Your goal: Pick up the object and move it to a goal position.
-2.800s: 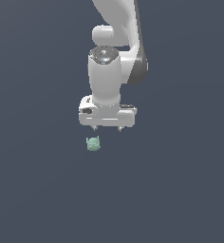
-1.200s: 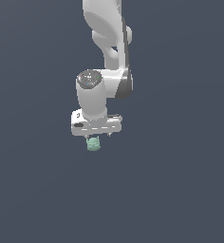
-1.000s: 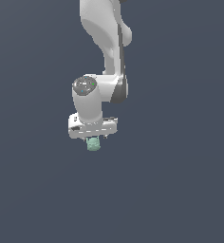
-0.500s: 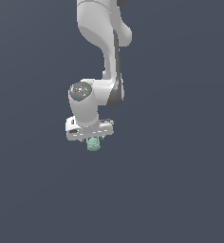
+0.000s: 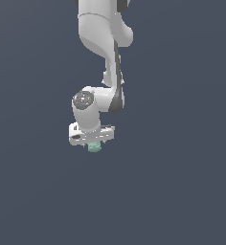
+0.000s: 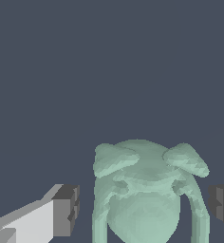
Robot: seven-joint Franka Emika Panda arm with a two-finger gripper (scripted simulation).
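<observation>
Since 0.5 s ago the white arm has folded lower; the white end effector [image 5: 92, 142] now sits right over the small pale mint-green lumpy object [image 5: 94, 147], just left of and below frame centre in the exterior view. Object hasn't moved. Wrist view: object [image 6: 147, 192] fills the lower middle, two pointed nubs on top, dark grey finger pads [image 6: 66, 210] standing either side with visible gaps. End effector spread wide around it, not gripping. Surface is plain dark grey-blue.
</observation>
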